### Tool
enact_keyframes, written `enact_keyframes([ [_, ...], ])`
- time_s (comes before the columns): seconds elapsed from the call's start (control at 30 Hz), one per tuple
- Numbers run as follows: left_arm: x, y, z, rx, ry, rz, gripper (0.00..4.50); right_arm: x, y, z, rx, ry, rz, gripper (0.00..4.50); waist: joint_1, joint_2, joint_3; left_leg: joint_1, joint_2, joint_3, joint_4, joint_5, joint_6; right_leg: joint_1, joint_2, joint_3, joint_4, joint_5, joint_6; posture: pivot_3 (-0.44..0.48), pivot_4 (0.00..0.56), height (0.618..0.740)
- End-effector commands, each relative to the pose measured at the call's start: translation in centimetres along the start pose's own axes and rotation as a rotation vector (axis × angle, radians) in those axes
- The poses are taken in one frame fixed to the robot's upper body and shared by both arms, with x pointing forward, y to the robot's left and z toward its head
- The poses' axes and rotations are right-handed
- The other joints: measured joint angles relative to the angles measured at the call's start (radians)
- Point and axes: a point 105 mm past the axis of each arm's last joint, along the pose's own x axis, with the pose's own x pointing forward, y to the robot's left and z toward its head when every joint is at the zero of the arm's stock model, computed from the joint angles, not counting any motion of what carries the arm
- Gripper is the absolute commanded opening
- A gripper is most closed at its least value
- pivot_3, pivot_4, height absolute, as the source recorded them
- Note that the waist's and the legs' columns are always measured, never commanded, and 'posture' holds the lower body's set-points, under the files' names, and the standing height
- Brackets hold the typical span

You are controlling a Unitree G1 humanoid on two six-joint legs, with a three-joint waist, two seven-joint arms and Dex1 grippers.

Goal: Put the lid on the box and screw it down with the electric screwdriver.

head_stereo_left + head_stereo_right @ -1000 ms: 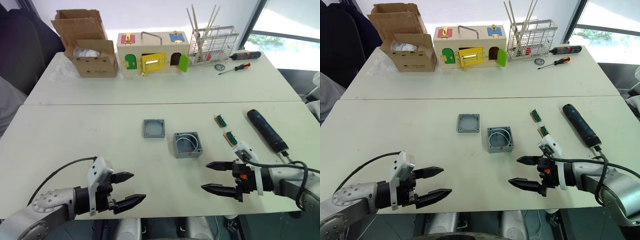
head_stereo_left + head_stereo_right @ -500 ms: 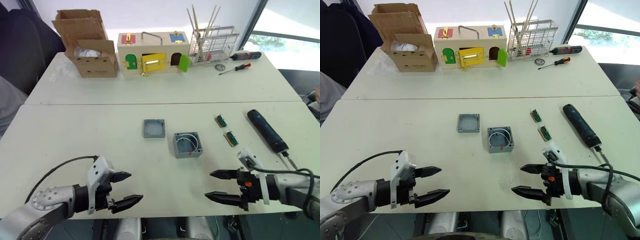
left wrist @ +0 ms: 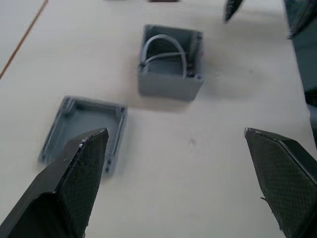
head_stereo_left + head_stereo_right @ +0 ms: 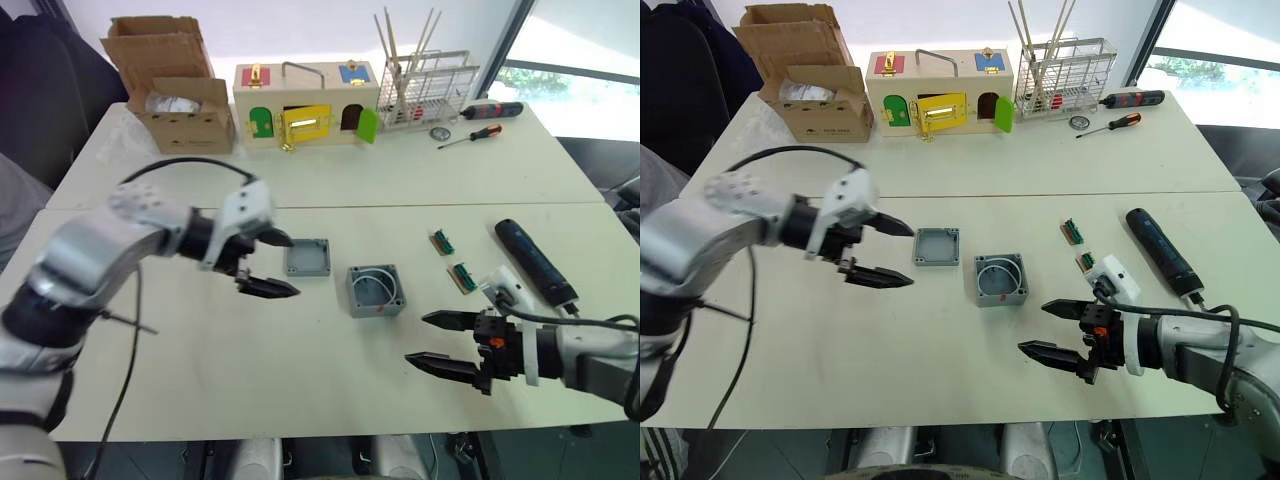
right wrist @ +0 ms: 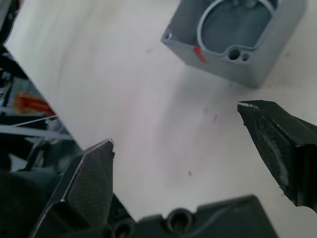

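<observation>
While both pincers stand apart and empty, the left pincer hovers just beside the lid, hollow side up; the box opens upward; the electric screwdriver points toward the near desk edge.

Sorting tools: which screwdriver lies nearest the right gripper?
The electric screwdriver, thick and dark, beside the right gripper; the hand screwdrivers lie by the wire rack.

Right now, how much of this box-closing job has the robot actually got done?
Nothing is finished yet. The lid lies hollow side up on the table, apart from the box, which stands open with white wire showing. In hand: the left gripper, open, hovers just beside the lid, apparently about to take it. The right gripper is open and empty. Left: seat the lid, fetch the electric screwdriver, untouched on the table, and drive the screws.
</observation>
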Motion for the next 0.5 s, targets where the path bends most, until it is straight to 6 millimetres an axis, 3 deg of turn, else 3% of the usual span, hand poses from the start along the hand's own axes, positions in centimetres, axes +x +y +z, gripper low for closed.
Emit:
enact_keyframes([
  [0.03, 2.4, 0.9, 0.9, 0.138, 0.053, -0.084, 4.5, 0.0, -0.3, 0.1, -0.024, -0.027, -0.069, 4.46, 0.0, 0.0, 0.0, 0.0, 0.0, 0.0, 0.001, 0.0, 0.0, 0.0, 0.0, 0.0, 0.001, 0.0, 0.0, 0.0, 0.15, 0.728],
  [0.07, 2.8, 1.0, 1.1, 0.157, 0.059, -0.099, 4.5, 0.0, -0.4, 0.0, -0.023, -0.027, -0.079, 4.46, 0.0, 0.0, 0.0, 0.0, 0.0, -0.001, 0.001, 0.0, 0.0, 0.0, 0.0, 0.0, 0.001, 0.0, 0.0, 0.0, 0.15, 0.728],
  [0.17, 7.3, 1.4, 2.0, 0.245, 0.09, -0.183, 4.5, -0.2, -0.6, -0.2, -0.01, -0.051, -0.126, 4.46, 0.007, -0.001, 0.0, 0.0, 0.0, -0.002, 0.001, 0.0, 0.002, 0.001, 0.0, 0.0, 0.001, -0.001, -0.001, 0.0, 0.15, 0.728],
  [0.33, 11.0, 0.8, 3.2, 0.309, 0.108, -0.266, 4.5, -0.5, -0.6, -0.6, 0.001, -0.057, -0.157, 4.46, 0.009, -0.001, 0.0, 0.0, 0.0, -0.002, 0.002, -0.003, 0.006, 0.0, 0.0, 0.0, 0.001, 0.0, -0.001, 0.0, 0.15, 0.728],
  [0.5, 12.8, 0.6, 2.4, 0.344, 0.175, -0.286, 4.5, -0.6, -0.4, -0.7, 0.005, -0.067, -0.174, 4.46, 0.013, -0.001, 0.0, 0.0, 0.001, -0.003, 0.002, -0.003, 0.006, -0.001, 0.001, 0.0, 0.002, -0.001, -0.002, 0.0, 0.15, 0.728],
])
